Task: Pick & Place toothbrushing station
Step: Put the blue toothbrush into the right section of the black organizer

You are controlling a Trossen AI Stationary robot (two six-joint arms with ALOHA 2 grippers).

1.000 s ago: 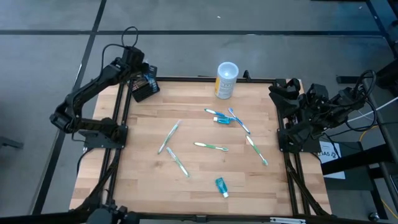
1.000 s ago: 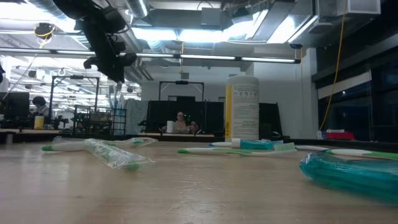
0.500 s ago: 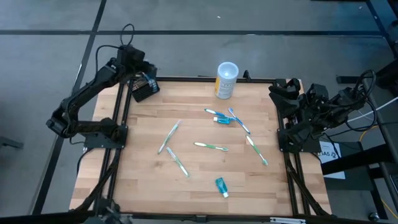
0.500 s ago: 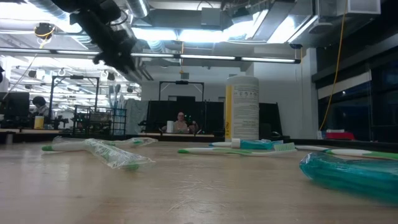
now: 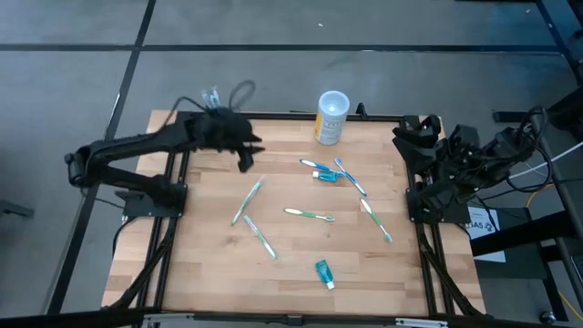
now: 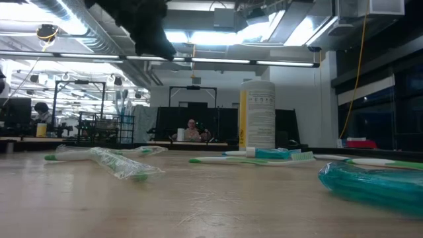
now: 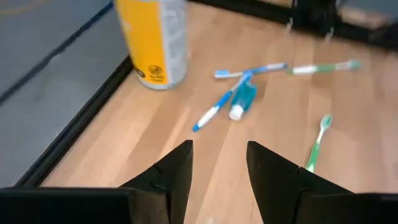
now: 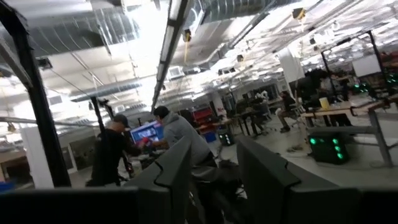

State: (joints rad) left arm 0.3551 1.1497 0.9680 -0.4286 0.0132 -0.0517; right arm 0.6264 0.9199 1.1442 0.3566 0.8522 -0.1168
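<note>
My left gripper [image 5: 247, 160] is open and empty above the table's far left part; its fingers point toward the white-and-yellow cup [image 5: 332, 117], which stands upright at the far edge and also shows in the left wrist view [image 7: 155, 40]. The black toothbrush holder shows in the low view; my left arm [image 5: 205, 132] lies over the far left corner. My right gripper [image 8: 214, 165] is open and empty, with its arm [image 5: 437, 164] folded at the table's right edge and looking into the room.
Several toothbrushes lie flat on the wood: two left of centre [image 5: 247, 200] [image 5: 260, 236], one in the middle [image 5: 310, 215], others at right [image 5: 350, 176] [image 5: 375, 220]. One teal tube lies by the blue brushes [image 5: 325, 174], another near the front [image 5: 324, 272]. People stand in the room beyond [image 8: 180, 134].
My left arm has swung from outside the table's far left corner toward the right and stretched out over the table's far left part, its gripper now pointing at the cup. The black block seen at that corner before is now covered by the arm in the high view.
</note>
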